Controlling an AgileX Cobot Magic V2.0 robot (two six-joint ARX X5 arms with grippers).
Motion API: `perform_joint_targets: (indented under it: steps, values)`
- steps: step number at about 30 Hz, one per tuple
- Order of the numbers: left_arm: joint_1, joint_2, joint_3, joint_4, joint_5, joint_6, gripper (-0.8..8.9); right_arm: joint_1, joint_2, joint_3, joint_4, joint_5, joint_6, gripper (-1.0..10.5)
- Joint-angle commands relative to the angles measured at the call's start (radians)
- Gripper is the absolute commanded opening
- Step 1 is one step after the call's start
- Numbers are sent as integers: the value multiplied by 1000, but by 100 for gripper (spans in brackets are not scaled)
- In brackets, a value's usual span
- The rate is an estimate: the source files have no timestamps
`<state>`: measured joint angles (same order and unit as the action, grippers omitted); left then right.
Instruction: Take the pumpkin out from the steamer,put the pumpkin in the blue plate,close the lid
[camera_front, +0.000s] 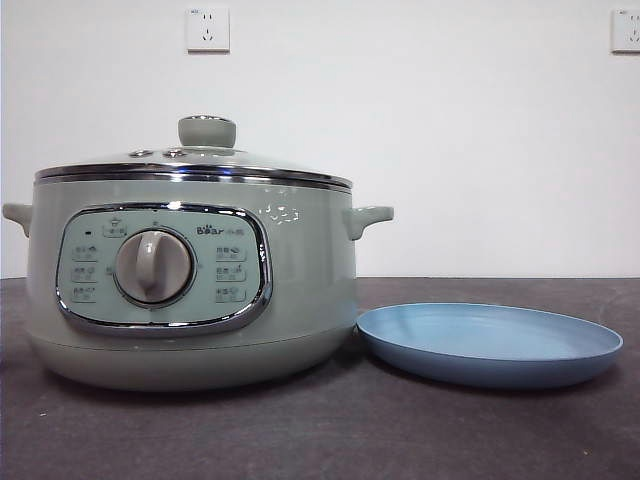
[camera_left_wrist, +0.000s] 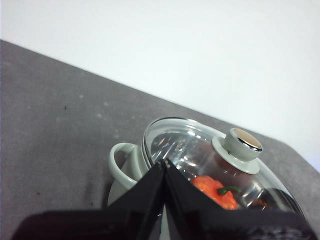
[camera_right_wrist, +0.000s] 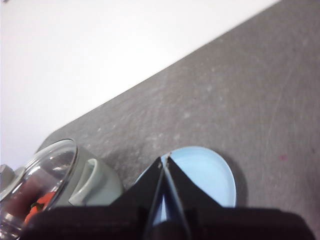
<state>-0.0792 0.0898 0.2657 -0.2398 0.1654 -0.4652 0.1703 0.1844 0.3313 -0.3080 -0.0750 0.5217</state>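
under glass lid (camera_left_wrist: 200, 150): small orange pumpkin (camera_left_wrist: 214, 191), green stem.

The one readable word is "Bear", printed in dark grey on the control panel (camera_front: 163, 267) of the steamer (camera_front: 190, 280), at the upper middle of the panel, just above and right of the grey dial (camera_front: 153, 266). Small grey icons with tiny captions run in columns on both sides of the dial, but they are too small to read. A faint white mark sits on the steamer's wall right of the panel, also unreadable.
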Motion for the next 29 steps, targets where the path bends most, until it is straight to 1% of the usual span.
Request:
perform_joint_targets:
  steps: [1,5,10,14,18,21,25,27,28,29]
  values:
    - [2,93,45,-6,6,34,-8,1,90,89,-17,5,-82,-17]
    - [2,238,143,-10,59,124,-8,1,210,207,-37,1,-145,-17]
    - [2,422,304,-48,156,236,-8,1,346,363,-74,-3,-245,-17]
    - [2,551,436,-107,235,296,-8,1,441,480,-146,-4,-326,-17]
    - [1,660,566,-203,292,359,-8,1,533,588,-256,-12,-393,-17]
    - [0,716,643,-272,315,392,-4,1,593,649,-343,-87,-440,-17]
    - [0,749,702,-312,314,392,0,1,643,681,-386,-179,-469,-12]
    - [0,751,710,-315,314,391,3,1,655,681,-385,-189,-468,40]
    - [0,751,711,-315,314,391,34,1,661,681,-385,-189,-467,95]
    - [0,751,711,-316,314,391,101,1,666,681,-384,-188,-467,161]
